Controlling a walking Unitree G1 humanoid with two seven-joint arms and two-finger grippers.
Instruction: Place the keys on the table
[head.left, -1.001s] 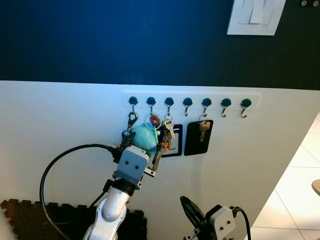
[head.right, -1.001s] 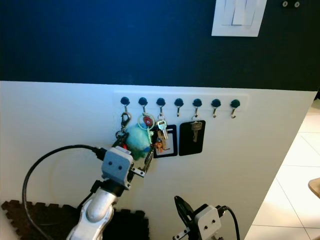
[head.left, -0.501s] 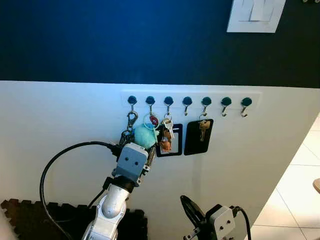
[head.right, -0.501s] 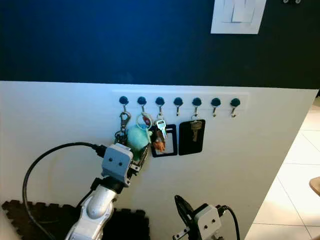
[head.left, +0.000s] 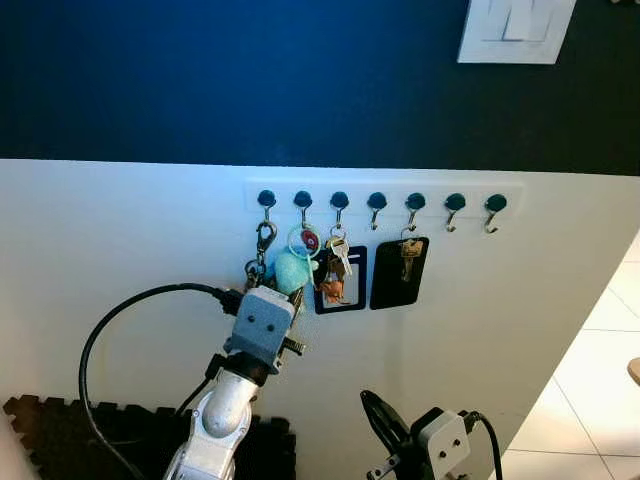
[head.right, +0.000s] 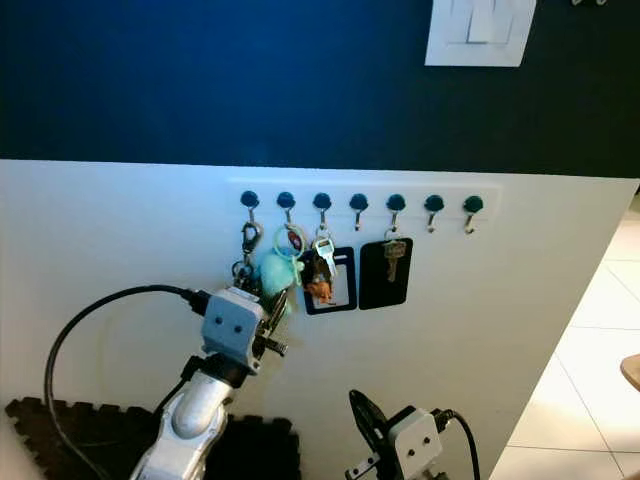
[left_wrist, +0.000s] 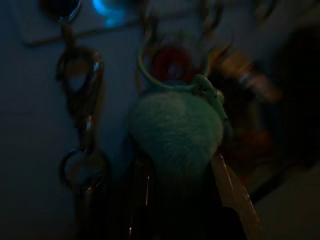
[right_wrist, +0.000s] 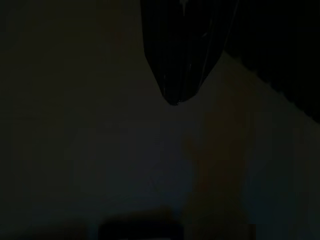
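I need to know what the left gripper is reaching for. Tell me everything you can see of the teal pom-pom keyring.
The teal pom-pom keyring is a fluffy, round ball clipped to a thin light-green ring that hangs from the second hook of the white key rack. A red disc shows inside the ring. Keys and a carabiner hang beside it. The left gripper sits just below, against it; its grip is hidden.

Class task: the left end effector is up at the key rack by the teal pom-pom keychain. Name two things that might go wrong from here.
1. The teal pom-pom keychain hangs crowded between a carabiner and other keys; the left end effector may snag or knock off neighbours.
2. Its ring sits on a hook; pulling straight down instead of lifting could jam it.
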